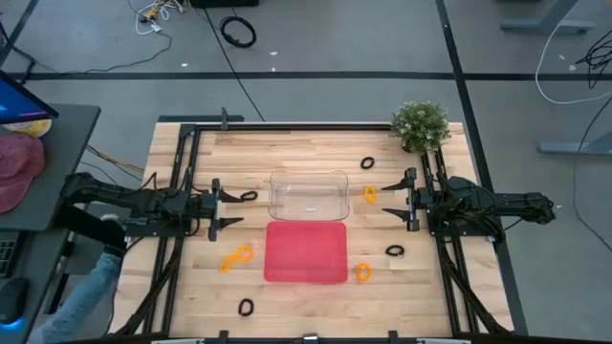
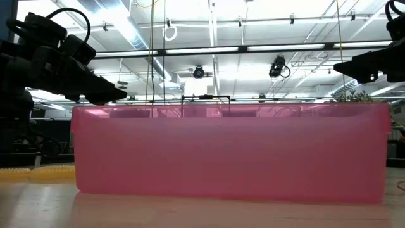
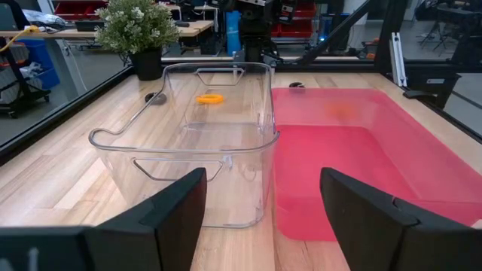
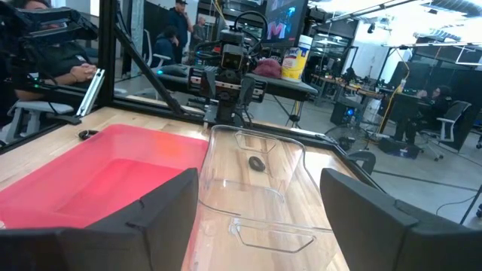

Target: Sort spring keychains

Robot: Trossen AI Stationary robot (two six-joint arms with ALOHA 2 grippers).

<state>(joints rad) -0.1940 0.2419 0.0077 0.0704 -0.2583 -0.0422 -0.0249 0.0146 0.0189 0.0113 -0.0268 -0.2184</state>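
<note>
**On the bench, nothing sorted yet**

Across the bench (image 1: 191, 287) the spring keychains lie scattered, and none sits in either container as far as the high view shows. The orange ones: two near the left front, beside the red tray (image 1: 235, 257); one just off the tray's right front corner (image 1: 362, 272); one just right of the clear bin (image 1: 370, 194). The black ones: one left of the clear bin, close to the left pincer (image 1: 249, 196); one behind the bin toward the plant (image 1: 367, 162); one right of the red tray (image 1: 395, 250); one at the front edge of the bench (image 1: 246, 308). The red tray (image 1: 306, 252) and the clear plastic bin (image 1: 308, 195) stand mid-bench, the bin just behind the tray, and both look empty, though the bin's clear walls make that a little hard to be sure of. By my reading the whole sort is still to do: eight pieces to lift and place by colour.

The left pincer (image 1: 229, 204) hangs above the bench at the left side, pointing inward at the bin, fingers spread wide and holding nothing. The right pincer (image 1: 391, 199) mirrors it from the right, also spread wide and empty, with the orange keychain by the bin lying close in front of it. The potted plant (image 1: 421, 124) stands at the far right corner.
</note>
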